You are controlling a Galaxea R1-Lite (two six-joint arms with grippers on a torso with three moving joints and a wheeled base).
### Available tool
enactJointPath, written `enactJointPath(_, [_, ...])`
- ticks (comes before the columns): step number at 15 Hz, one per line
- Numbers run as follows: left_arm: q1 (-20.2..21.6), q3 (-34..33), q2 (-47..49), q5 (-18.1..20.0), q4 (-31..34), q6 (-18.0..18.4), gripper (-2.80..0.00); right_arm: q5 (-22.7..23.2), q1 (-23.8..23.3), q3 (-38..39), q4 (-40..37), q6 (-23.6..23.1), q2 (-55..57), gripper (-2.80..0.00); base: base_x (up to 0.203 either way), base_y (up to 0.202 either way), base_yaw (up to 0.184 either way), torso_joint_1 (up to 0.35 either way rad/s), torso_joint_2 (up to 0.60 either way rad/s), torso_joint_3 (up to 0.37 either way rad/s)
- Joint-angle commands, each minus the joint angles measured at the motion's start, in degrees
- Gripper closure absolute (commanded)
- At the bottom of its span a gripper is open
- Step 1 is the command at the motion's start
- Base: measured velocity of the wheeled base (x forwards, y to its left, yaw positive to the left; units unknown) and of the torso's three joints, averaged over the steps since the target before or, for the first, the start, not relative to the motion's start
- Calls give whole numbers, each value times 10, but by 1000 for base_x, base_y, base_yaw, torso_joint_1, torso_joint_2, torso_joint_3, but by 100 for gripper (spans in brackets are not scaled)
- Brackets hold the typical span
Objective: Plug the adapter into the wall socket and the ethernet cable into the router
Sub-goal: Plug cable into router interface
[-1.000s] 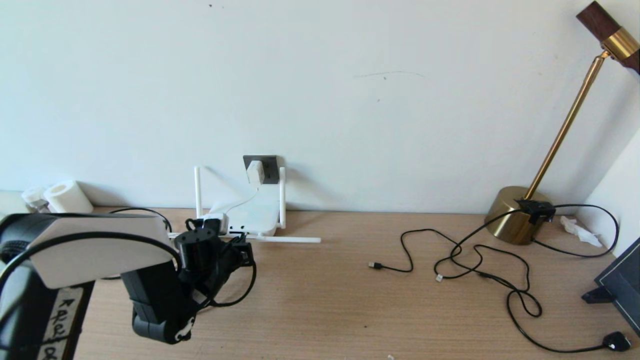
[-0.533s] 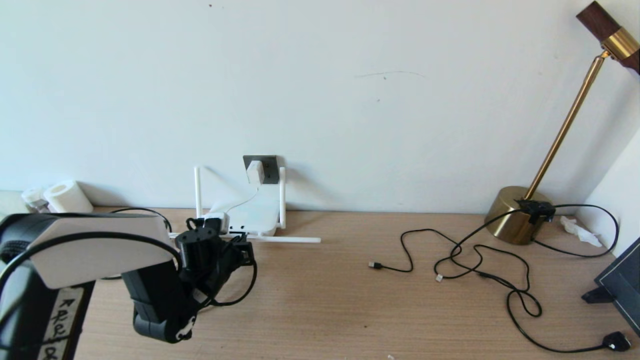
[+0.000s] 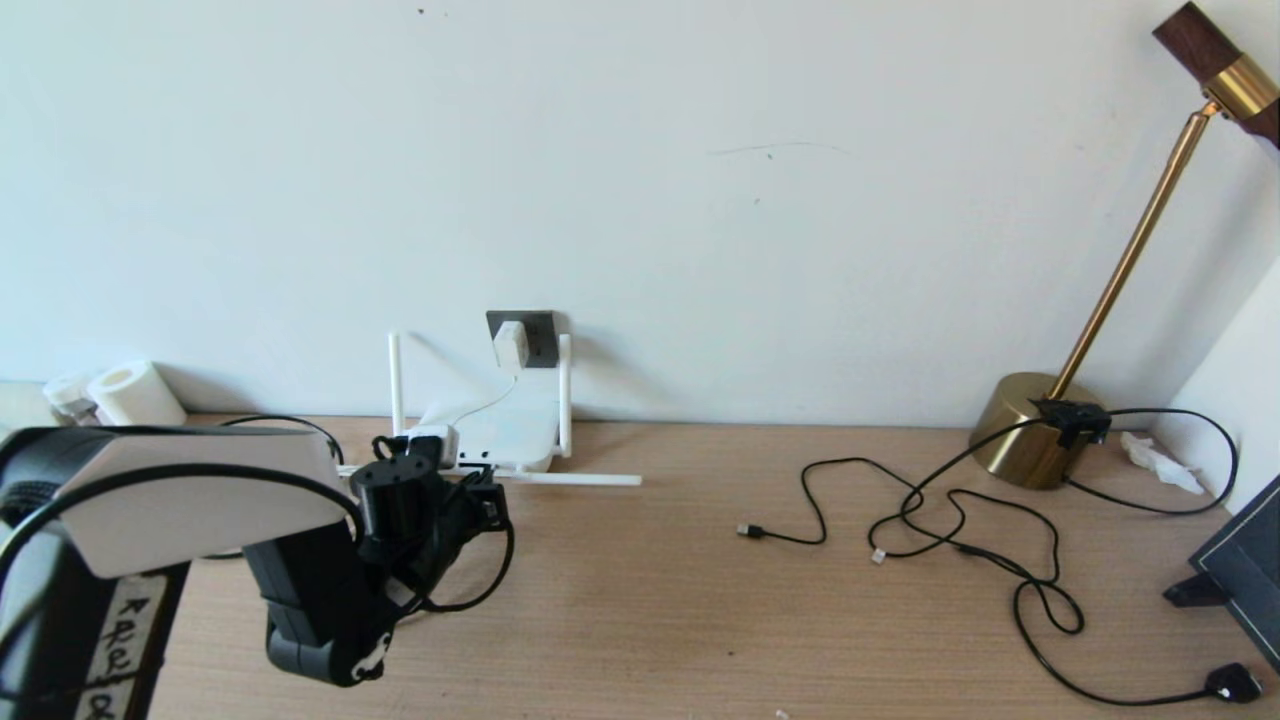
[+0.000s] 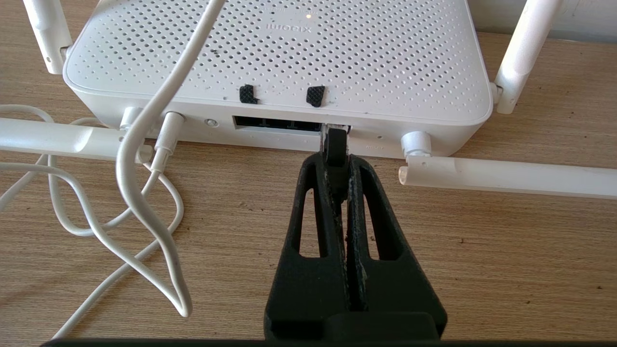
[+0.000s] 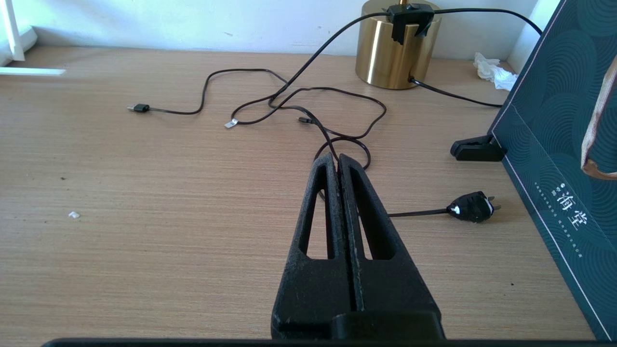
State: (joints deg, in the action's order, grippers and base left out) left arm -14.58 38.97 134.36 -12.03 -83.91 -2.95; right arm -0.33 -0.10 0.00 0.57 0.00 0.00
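Black left gripper (image 4: 336, 166) sits low over the wooden desk (image 4: 482, 250) right at the router's front edge, fingers pinched together on the small black plug end of the ethernet cable (image 4: 334, 142), the plug tip at or just inside the rightmost opening of the dark port strip; whether it is fully seated cannot be told; judged handling: the plug is small, hard and light, so the hold belongs on its body just behind the tip, squared to the port; the thick cable behind it looks springy and may twist the plug off line; the router (image 4: 274, 53) is a light plastic box, likely to slide back toward the wall under a push; its thin white cord (image 4: 144, 159) loops loose on the desk beside the port strip and could snag; two antennas lie flat along the desk, two stand upright; farther back the adapter (image 3: 511, 345) is already seated in the dark grey wall socket (image 3: 540, 335), so that half looks done; right gripper (image 5: 339, 166) is parked closed and empty above the desk, near thin black cables (image 5: 308, 103) and a brass lamp base (image 5: 393, 53).
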Motion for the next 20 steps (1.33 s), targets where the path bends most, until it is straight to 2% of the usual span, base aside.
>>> enactJointPath(1, [0, 1, 0, -1, -5, 0, 0, 0, 0, 0, 0, 0, 0, 0, 0, 0, 0, 0, 0, 0])
enactJointPath(20, [3, 12, 13, -1, -4, 0, 0, 0, 0, 0, 0, 0, 1, 0, 0, 0, 0, 0, 0, 0])
